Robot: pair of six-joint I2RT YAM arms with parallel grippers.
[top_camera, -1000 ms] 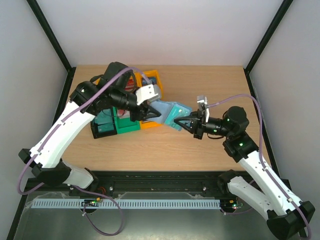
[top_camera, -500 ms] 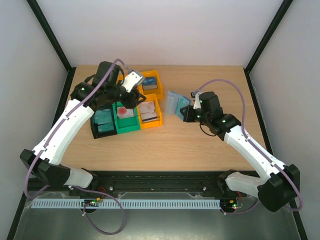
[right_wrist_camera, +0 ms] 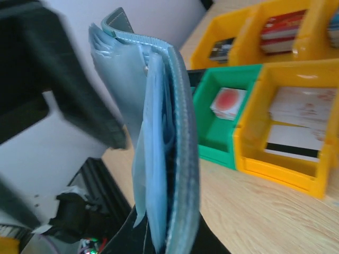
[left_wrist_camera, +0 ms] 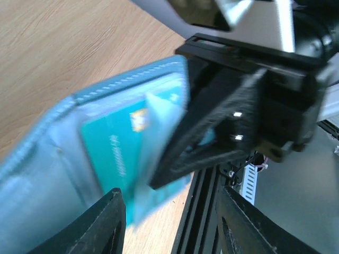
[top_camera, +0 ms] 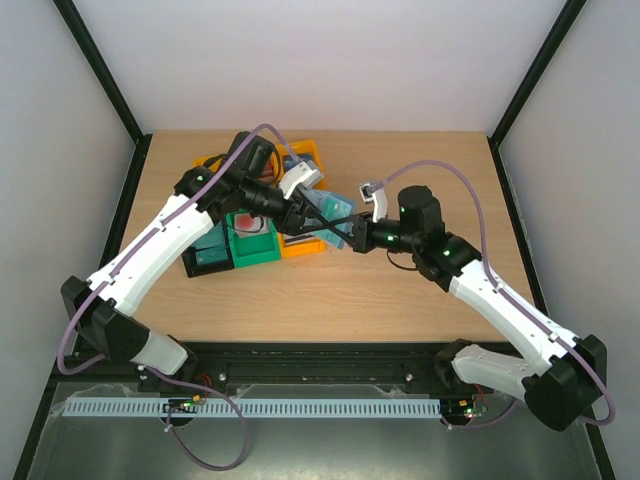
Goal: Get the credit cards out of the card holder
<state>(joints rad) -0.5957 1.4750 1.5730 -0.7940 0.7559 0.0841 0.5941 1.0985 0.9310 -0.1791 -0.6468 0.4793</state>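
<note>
The teal-blue card holder (top_camera: 330, 212) is held above the table, between the two arms. My right gripper (top_camera: 352, 240) is shut on its lower edge; in the right wrist view the holder (right_wrist_camera: 172, 153) stands edge-on, with pale sleeves fanned out. In the left wrist view it lies open with a teal credit card (left_wrist_camera: 114, 153) in a sleeve. My left gripper (left_wrist_camera: 169, 225) is open, its jaws wide apart, right in front of the holder and touching nothing. It shows in the top view (top_camera: 305, 218) too. A white-and-red card (right_wrist_camera: 228, 102) lies in the green bin (right_wrist_camera: 212, 135).
Orange bins (right_wrist_camera: 296, 164) beside the green one hold more cards (right_wrist_camera: 299, 114). In the top view the bins (top_camera: 255, 250) stand at the table's left, under my left arm. The black rail (left_wrist_camera: 204, 211) runs along the table's near edge.
My left gripper swung from over the bins back to the holder. My right gripper carried the holder left and slightly nearer, to meet it.
</note>
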